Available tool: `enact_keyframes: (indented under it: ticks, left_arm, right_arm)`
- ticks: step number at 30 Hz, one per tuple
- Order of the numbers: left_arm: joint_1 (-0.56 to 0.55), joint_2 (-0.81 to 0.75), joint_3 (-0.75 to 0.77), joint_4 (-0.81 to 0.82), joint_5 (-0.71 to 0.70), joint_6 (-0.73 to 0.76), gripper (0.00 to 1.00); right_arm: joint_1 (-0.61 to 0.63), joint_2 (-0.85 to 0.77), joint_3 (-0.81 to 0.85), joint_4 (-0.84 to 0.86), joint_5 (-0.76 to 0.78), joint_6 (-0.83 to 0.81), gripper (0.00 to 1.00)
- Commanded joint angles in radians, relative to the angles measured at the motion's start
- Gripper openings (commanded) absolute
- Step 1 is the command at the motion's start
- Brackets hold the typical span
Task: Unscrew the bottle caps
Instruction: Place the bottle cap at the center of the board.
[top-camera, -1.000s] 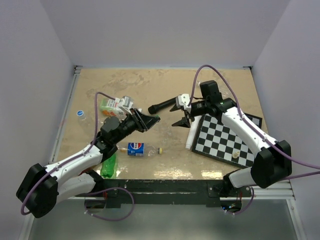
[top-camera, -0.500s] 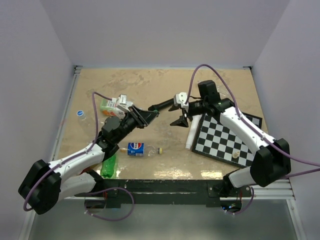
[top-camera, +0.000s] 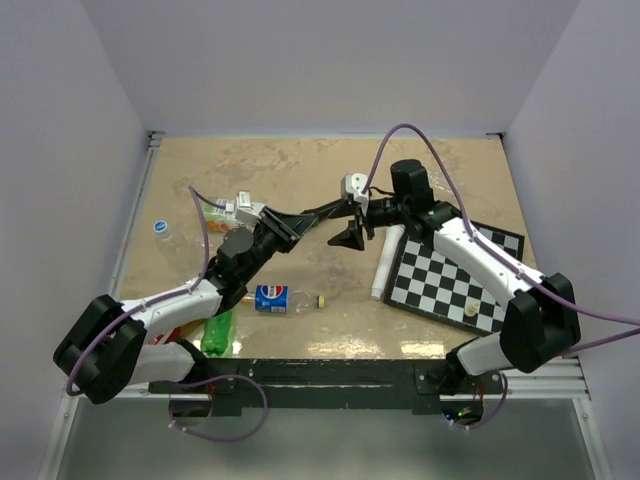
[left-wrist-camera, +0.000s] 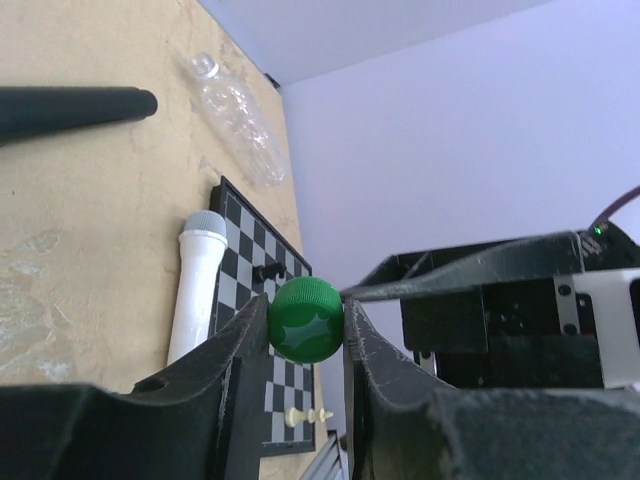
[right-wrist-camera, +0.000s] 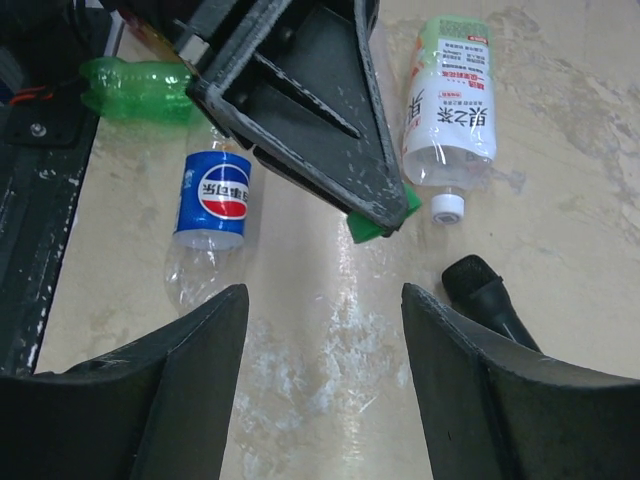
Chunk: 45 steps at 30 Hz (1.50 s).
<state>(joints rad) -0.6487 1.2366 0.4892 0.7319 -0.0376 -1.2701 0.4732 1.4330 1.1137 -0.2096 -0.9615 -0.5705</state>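
Note:
A green bottle cap (left-wrist-camera: 305, 318) sits pinched between the fingertips of my left gripper (left-wrist-camera: 306, 330), raised off the table. In the right wrist view the same cap (right-wrist-camera: 382, 224) peeks out under those black fingers. My right gripper (right-wrist-camera: 322, 310) is open and empty, pointing at the left gripper (top-camera: 300, 221) from a short gap to its right (top-camera: 347, 224). The capless bright green bottle (top-camera: 217, 332) lies by the left arm. The Pepsi bottle (top-camera: 271, 298) lies on its side with a yellow cap (top-camera: 322, 300). A clear bottle (top-camera: 162, 230) with a blue cap lies far left.
A black microphone (top-camera: 322, 211) and a white microphone (top-camera: 385, 262) lie near the chessboard (top-camera: 455, 275), which holds a pale chess piece (top-camera: 470, 311). A white-and-green pack (right-wrist-camera: 450, 100) with a white spout cap lies behind the left gripper. Another clear crinkled bottle (left-wrist-camera: 240, 110) lies beyond the board.
My left gripper has carried the green cap toward the far side of the table. The right gripper has swung left toward it, so the two now nearly meet.

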Motion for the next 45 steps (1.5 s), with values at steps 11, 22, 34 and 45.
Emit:
enact_keyframes:
  ticks: [11,22,34,45]
  left_arm:
    - [-0.017,0.118,0.098,0.092,-0.131,-0.164,0.00]
    - [-0.022,0.129,0.097,0.103,-0.162,-0.193,0.00]
    - [-0.025,0.129,0.098,0.106,-0.186,-0.262,0.00]
    - [-0.034,0.147,0.100,0.130,-0.174,-0.288,0.00]
  right_arm:
    - [0.045,0.006,-0.091,0.439,0.062,0.495,0.61]
    - [0.064,0.037,-0.098,0.487,0.280,0.596,0.59]
    - [0.116,0.069,-0.097,0.515,0.382,0.638,0.56]
    - [0.123,0.044,-0.129,0.590,0.467,0.705,0.49]
